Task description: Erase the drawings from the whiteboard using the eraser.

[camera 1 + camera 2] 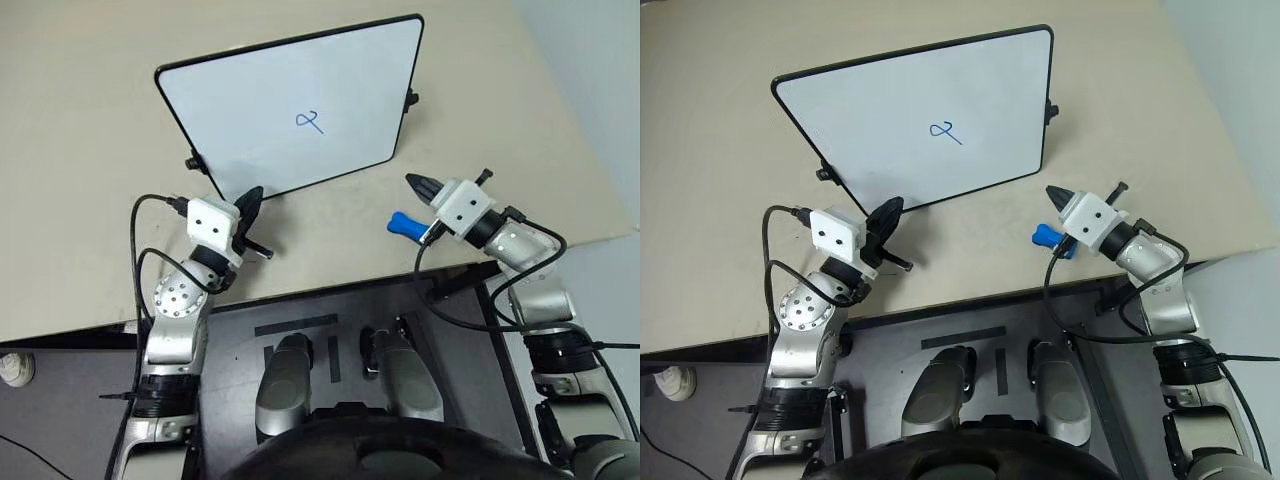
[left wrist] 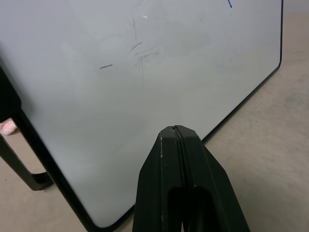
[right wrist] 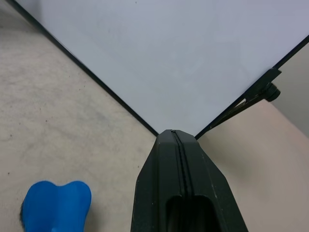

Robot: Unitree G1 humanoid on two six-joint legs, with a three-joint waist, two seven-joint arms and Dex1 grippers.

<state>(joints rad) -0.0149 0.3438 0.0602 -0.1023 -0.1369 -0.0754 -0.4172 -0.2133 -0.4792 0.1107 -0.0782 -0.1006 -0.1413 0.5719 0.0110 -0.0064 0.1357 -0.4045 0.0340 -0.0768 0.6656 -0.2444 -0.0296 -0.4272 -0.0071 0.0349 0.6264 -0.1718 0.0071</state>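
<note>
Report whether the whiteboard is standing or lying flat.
Standing, leaning back. The whiteboard is propped on the table on its lower edge, with a black side support bracing it.

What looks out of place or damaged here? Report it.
Nothing is spilled or broken. The whiteboard stands propped at a tilt on the table, its blue drawing not yet wiped. Faint old scratch marks show near the left pincer. The eraser lies unheld beside the shut right pincer.
</note>
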